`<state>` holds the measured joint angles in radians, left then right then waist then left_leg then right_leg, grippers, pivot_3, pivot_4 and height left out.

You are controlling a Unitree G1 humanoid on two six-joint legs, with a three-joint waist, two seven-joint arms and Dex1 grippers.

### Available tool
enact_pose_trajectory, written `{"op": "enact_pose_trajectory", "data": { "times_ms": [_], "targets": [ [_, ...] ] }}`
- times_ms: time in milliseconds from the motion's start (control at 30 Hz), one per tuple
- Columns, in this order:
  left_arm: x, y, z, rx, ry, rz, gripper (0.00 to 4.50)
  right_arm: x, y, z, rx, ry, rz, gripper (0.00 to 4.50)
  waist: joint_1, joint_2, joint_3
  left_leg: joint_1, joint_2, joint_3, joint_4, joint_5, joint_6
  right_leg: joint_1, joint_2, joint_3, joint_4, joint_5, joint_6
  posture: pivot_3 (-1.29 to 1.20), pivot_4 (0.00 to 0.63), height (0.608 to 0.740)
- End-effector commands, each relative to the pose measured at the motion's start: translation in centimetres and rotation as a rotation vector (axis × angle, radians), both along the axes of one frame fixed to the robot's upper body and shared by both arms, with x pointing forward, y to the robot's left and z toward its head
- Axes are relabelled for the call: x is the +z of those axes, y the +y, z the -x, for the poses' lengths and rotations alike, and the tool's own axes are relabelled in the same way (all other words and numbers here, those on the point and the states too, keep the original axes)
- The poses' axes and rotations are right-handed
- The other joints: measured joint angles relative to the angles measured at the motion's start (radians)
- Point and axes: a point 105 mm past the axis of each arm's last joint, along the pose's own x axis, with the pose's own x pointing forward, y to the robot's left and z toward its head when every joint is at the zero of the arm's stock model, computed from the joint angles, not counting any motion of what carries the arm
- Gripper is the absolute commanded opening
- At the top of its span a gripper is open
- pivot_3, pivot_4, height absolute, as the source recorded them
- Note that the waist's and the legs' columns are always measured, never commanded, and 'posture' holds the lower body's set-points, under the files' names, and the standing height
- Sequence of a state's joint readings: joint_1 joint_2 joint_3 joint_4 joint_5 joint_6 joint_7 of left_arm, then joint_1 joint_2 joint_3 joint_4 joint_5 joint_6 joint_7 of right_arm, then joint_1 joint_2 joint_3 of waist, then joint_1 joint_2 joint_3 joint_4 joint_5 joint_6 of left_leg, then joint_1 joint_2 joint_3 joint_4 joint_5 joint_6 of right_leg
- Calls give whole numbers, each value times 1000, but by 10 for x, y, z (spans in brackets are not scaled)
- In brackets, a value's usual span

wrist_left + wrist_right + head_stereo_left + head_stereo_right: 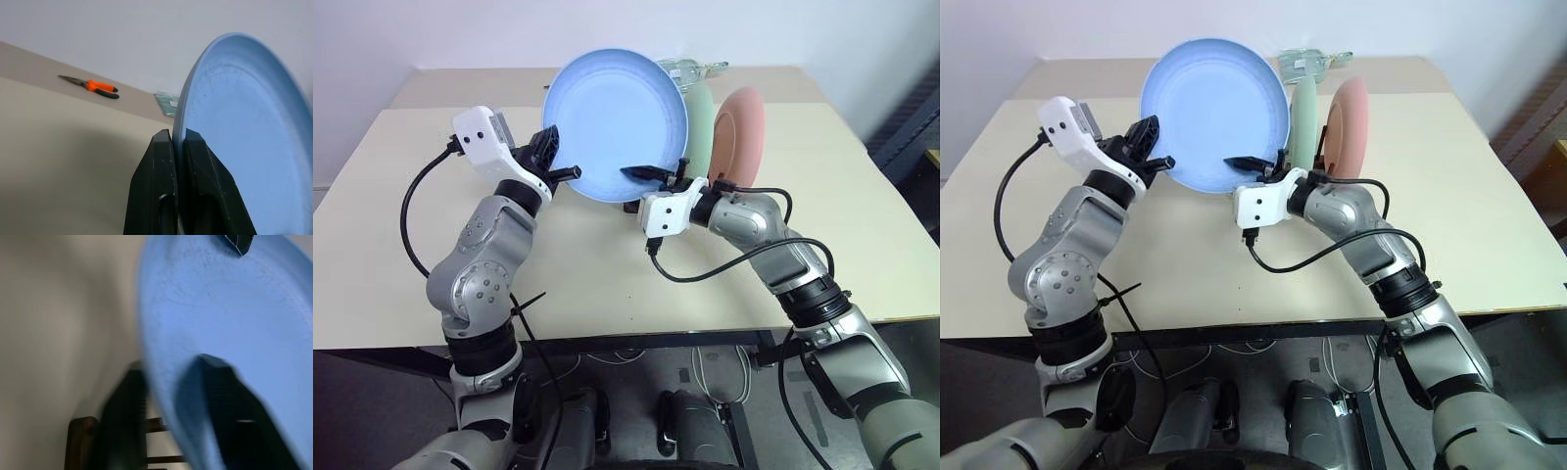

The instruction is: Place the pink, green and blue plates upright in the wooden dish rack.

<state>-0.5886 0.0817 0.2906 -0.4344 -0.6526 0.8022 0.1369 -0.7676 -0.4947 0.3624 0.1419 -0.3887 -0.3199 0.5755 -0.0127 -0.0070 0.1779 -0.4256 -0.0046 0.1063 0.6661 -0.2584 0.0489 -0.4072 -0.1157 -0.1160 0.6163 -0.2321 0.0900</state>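
The left gripper pinches the blue plate [619, 125] rim; the right gripper [656, 174] is closing on it. It's held upright above the table, beside racked green plate [698, 122] and pink plate [740, 135]. Keep it vertical, lower between free pegs of the wooden dish rack [80, 443], release one side first.

Beige table [431, 245], wooden dish rack [80, 440], orange-handled pliers [95, 87] beyond

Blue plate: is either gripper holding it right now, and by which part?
Only the left. The left gripper pinches the blue plate by its left rim; the right gripper is closing on its lower right rim.
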Motion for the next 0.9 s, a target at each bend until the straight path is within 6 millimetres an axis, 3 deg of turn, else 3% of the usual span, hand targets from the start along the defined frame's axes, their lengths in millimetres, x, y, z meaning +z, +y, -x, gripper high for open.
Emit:
{"op": "enact_pose_trajectory", "data": {
  "times_ms": [33,133,200,300,367,533,633,900],
  "targets": [
    [13,3,6,-21,-53,99,1554,22,-2,3,10,-83,-55,0,2,0,0,0,0,0,0,0,0,0,0,0,0,0,0,0,150,740],
    [24,46,1,143,-89,319,3090,39,4,12,57,-142,-102,0,1,0,0,0,0,-1,0,0,0,0,-1,0,0,0,0,0,150,740],
    [22,75,-2,281,-85,362,4088,49,8,19,98,-162,-140,0,-3,0,0,0,0,-1,0,0,0,0,0,0,0,0,0,0,150,740],
    [1,115,-7,502,-11,237,4088,83,17,38,212,-63,-384,0,-7,0,0,1,1,-1,0,0,0,0,2,0,0,0,0,0,150,740],
    [-17,124,-10,561,49,81,4088,104,17,43,268,118,-628,0,-5,0,0,0,2,-1,-1,1,-1,0,3,1,0,0,0,0,150,740],
    [-51,111,-12,515,125,-40,4088,117,9,23,232,632,-1089,0,23,-3,-1,0,1,-3,0,0,-1,2,2,-1,1,0,0,0,150,740],
    [-60,99,-11,469,131,-70,4088,119,1,14,171,775,-1245,0,25,-3,-1,-2,0,-3,0,-2,-3,0,-1,-1,-1,0,-1,0,150,740],
    [-61,73,-10,359,96,-122,4088,102,-16,-11,9,1001,-1425,0,0,-2,-1,-2,0,0,-2,0,-1,-4,0,0,2,0,-1,0,150,740]
  ]
}}
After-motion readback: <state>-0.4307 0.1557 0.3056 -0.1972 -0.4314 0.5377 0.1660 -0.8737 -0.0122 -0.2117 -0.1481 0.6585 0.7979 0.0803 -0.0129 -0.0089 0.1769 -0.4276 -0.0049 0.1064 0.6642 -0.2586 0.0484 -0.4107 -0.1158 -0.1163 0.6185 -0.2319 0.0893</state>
